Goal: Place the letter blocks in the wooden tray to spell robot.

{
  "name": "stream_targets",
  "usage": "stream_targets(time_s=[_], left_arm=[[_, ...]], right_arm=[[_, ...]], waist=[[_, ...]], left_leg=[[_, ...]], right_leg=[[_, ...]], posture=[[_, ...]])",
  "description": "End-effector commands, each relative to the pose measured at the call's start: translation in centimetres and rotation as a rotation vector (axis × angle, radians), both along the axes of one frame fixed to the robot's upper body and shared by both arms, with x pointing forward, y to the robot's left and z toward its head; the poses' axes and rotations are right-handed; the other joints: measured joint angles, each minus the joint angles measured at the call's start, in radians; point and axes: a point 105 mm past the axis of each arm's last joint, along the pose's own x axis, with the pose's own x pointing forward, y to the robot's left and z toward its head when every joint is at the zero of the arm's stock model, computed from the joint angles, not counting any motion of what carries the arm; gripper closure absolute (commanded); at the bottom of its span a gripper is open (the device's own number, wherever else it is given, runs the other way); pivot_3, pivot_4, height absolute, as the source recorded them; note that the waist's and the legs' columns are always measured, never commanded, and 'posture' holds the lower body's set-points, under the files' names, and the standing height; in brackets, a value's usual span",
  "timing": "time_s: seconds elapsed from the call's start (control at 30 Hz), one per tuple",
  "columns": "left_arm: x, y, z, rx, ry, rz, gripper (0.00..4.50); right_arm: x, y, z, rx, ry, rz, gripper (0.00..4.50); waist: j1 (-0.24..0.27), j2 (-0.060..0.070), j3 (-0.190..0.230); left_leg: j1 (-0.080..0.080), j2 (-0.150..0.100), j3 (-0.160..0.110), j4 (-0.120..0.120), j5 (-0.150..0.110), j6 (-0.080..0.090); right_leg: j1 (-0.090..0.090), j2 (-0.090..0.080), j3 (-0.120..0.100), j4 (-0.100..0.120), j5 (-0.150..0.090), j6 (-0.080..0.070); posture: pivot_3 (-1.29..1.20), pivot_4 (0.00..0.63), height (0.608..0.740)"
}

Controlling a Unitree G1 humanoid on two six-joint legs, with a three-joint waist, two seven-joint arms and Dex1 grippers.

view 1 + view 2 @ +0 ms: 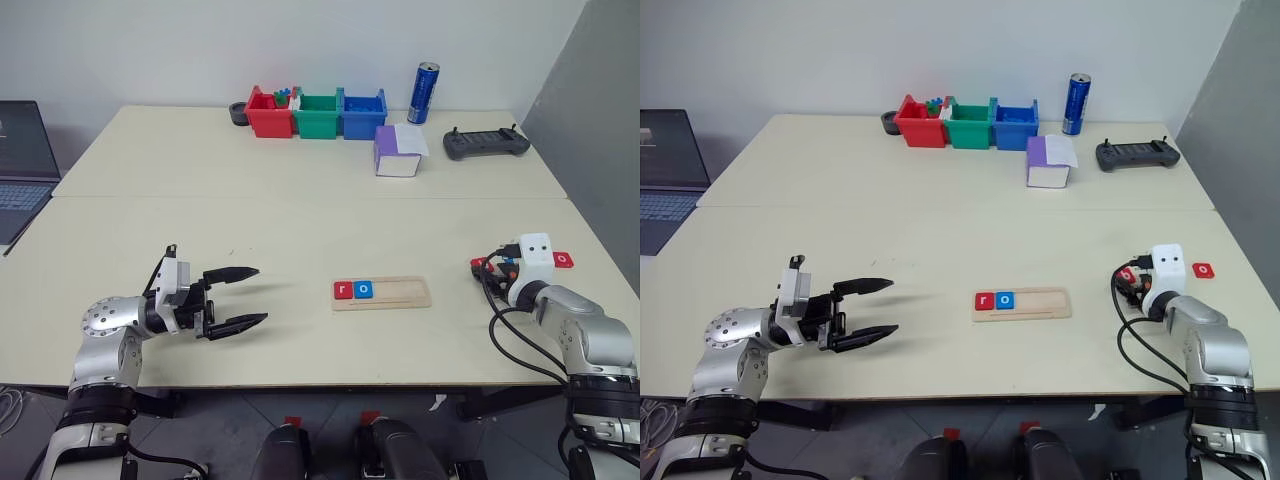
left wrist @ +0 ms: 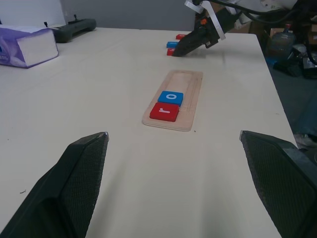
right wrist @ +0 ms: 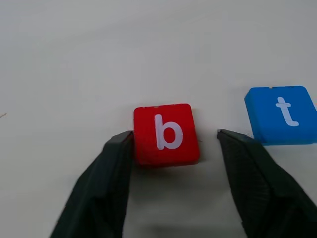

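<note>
Down low, right gripper (image 3: 171, 144) astride red "b" block (image 3: 166, 134).

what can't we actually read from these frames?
- Red b block and blue t block: in the head views the right gripper and its wrist camera hide them.
- Grip on b: in the right wrist view one finger touches it, the other stands off; contact unsettled.
- Red bin: contents too small to name.
- Laptop: cut off by the frame edge.
</note>
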Motion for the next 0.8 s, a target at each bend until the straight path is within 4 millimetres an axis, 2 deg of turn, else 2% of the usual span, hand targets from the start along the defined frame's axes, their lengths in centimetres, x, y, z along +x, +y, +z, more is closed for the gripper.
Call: stream_targets(time_s=[0.03, 0.27, 0.4, 0.57, 0.8], left_arm=[[0.1, 0.5, 0.8, -0.001, -0.03, 0.011, 0.0], [0.5, 0.8, 1.1, 0.01, -0.025, 0.008, 0.0], [0.6, 0.8, 1.2, 0.019, -0.023, -0.004, 0.0], [0.8, 0.5, 1.3, 0.018, -0.022, -0.016, 0.0], [0.9, 0.2, 1.4, 0.016, -0.028, -0.022, 0.0]], right_arm=[[-0.9, 0.8, 0.0, -0.008, 0.006, -0.002, 2.96], [-4.1, 4.1, 2.1, -0.023, -0.057, -0.066, 3.05], [-6.3, 5.4, 1.8, -0.055, -0.022, -0.127, 3.05], [-6.0, 5.8, 0.9, -0.079, 0.011, -0.145, 3.05], [-5.7, 5.3, 1.5, -0.075, 0.024, -0.103, 0.7]], waist=[[0.0, 0.0, 0.0], [0.001, 0.0, 0.0], [0.001, 0.0, 0.0], [0.002, 0.0, 0.0], [0.002, 0.0, 0.0]], left_leg=[[0.0, 0.0, 0.0, 0.0, 0.0, 0.0], [-0.001, 0.0, 0.0, -0.001, 0.0, 0.0], [-0.001, 0.0, 0.0, -0.001, 0.0, 0.0], [-0.001, 0.0, 0.0, 0.0, 0.0, 0.0], [-0.002, 0.0, 0.0, -0.002, 0.0, 0.0]], right_leg=[[0.0, 0.0, 0.0, 0.0, 0.0, 0.0], [-0.001, 0.0, 0.0, 0.0, 0.0, 0.0], [-0.002, 0.0, 0.0, 0.0, 0.0, 0.0], [-0.002, 0.0, 0.0, -0.001, 0.0, 0.001], [-0.002, 0.0, 0.0, -0.001, 0.0, 0.0]], posture=[[0.0, 0.15, 0.74], [0.0, 0.15, 0.74], [0.0, 0.15, 0.74], [0.0, 0.15, 0.74], [0.0, 0.15, 0.74]])
